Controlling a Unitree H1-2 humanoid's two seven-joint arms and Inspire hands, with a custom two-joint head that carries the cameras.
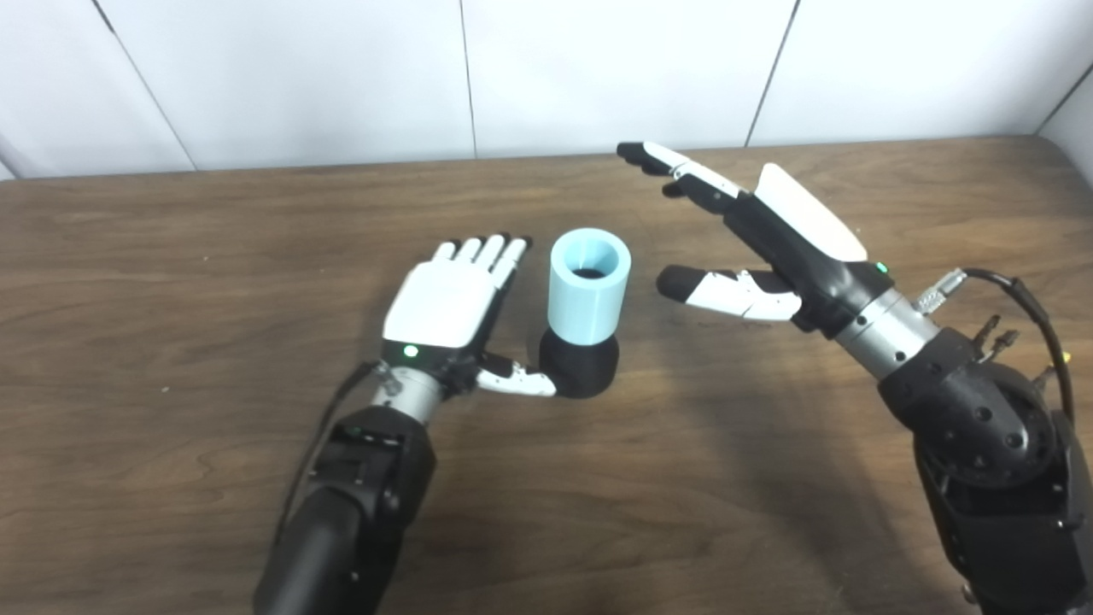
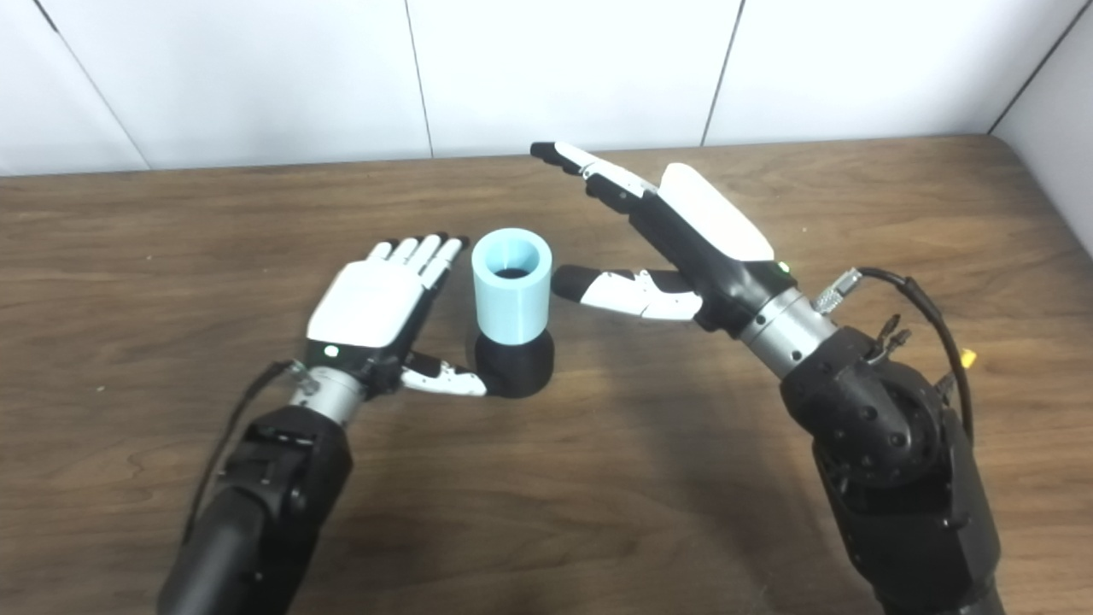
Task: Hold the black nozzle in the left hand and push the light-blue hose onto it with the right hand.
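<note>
Light-blue hose (image 1: 589, 286) stands upright at frame centre, a short open-topped tube seated on the black nozzle (image 1: 581, 363), which sits on the brown wooden table (image 1: 171, 256). Dark interior visible down the tube's mouth.

Left hand (image 1: 448, 307) is left of centre, back of the hand up, fingers (image 1: 491, 252) straight and pointing toward the upper part of the frame, just beside the hose on its left side. Its thumb (image 1: 517, 380) sticks out to the right with the tip at the nozzle's base; touching or just short of it, cannot tell. Hand spread flat, holding nothing.

Right hand (image 1: 760, 248) is right of centre, raised off the table, tilted with its fingers (image 1: 662, 162) pointing to the upper left of the frame, above and behind the hose. Its thumb (image 1: 717, 289) reaches left toward the hose's upper part, with a clear gap between tip and tube. Hand spread wide, holding nothing.

Right forearm comes in from lower right with a black cable (image 1: 1025, 299) looping at the wrist. White panelled wall (image 1: 341, 77) along the top of the frame.
</note>
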